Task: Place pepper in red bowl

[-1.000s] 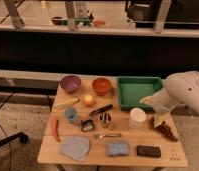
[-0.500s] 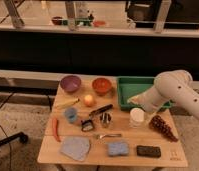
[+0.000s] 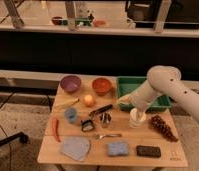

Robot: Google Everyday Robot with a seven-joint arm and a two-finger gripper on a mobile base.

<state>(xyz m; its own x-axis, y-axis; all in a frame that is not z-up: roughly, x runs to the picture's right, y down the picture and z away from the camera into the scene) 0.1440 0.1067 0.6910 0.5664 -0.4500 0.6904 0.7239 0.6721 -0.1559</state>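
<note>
The pepper [image 3: 55,129], a long thin red chili, lies at the table's left edge. At the back middle of the table stands the red bowl [image 3: 101,85], with nothing in it. My gripper [image 3: 121,102] hangs at the end of the white arm that reaches in from the right. It is over the left edge of the green tray [image 3: 143,92], just right of the red bowl and far from the pepper. Its jaws are open and hold nothing.
Left of the red bowl are a purple bowl [image 3: 70,83] and an orange [image 3: 89,100]. A white cup [image 3: 137,117] and a grape bunch [image 3: 163,127] sit under the arm. A blue cup [image 3: 70,115], grey cloth [image 3: 75,148], blue sponge [image 3: 118,148] and dark block [image 3: 148,151] fill the front.
The arm has swung leftward from the table's right side, bringing the gripper over the tray's left edge, nearer the red bowl. The objects on the table have not moved.
</note>
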